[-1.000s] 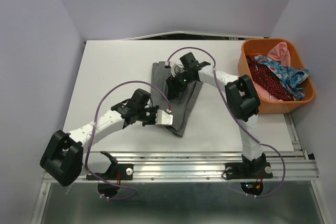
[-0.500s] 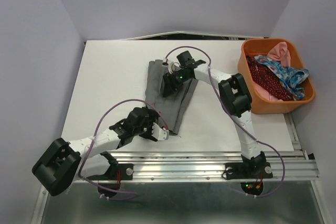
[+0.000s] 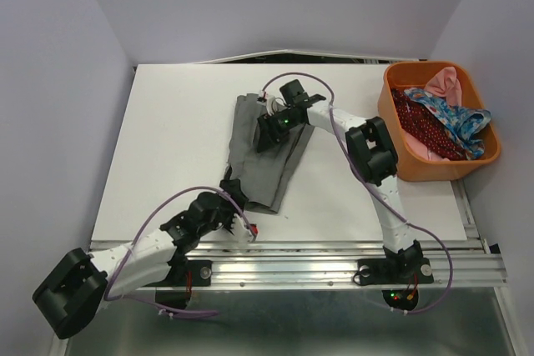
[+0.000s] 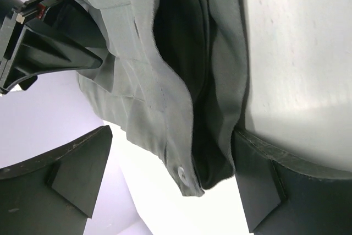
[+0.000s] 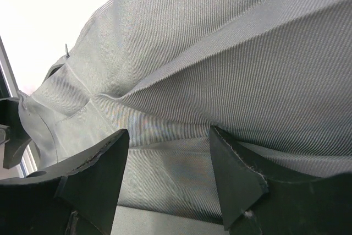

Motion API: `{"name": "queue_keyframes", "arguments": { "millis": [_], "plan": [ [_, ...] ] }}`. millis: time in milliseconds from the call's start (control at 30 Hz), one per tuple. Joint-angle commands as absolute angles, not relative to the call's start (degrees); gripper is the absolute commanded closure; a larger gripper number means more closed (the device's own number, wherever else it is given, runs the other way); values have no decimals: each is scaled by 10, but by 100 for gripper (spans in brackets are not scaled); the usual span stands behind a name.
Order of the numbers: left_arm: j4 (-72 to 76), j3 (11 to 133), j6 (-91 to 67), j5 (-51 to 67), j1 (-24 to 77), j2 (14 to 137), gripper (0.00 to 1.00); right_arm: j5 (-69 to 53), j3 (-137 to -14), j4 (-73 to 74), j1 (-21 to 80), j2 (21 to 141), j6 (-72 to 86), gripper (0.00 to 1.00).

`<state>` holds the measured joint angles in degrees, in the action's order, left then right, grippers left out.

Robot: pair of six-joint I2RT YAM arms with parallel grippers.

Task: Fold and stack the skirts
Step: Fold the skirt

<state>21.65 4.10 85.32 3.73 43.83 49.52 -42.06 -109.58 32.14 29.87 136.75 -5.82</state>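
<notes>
Rightward — orange bin (image 3: 390,107) of skirts (image 3: 422,127)

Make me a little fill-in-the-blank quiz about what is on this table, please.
The skirt spread on the table is plain ____. The basket holding the other skirts is coloured ____. The left gripper, beside the skirt's near end, is ____ and holds nothing.
Missing words: grey; orange; open.
</notes>
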Motion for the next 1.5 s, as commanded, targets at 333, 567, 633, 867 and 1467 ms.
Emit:
{"name": "queue_keyframes", "arguments": {
  "millis": [333, 567, 633, 867, 1467],
  "plan": [
    [117, 127, 795, 47, 432, 607, 2, -285, -1164, 419, 287, 1508, -38, 37],
    [222, 200, 789, 33, 439, 762, 2, -278, -1180, 429, 276, 1528, -29, 39],
    [255, 200, 787, 32, 448, 771, 2, -280, -1184, 434, 276, 1531, -25, 40],
    [248, 205, 758, 29, 476, 773, 12, -294, -1172, 432, 276, 1531, -24, 40],
    [-176, 472, 555, 170, 468, 684, 100, -325, -949, 368, 324, 1370, -175, 40]
  ]
}}
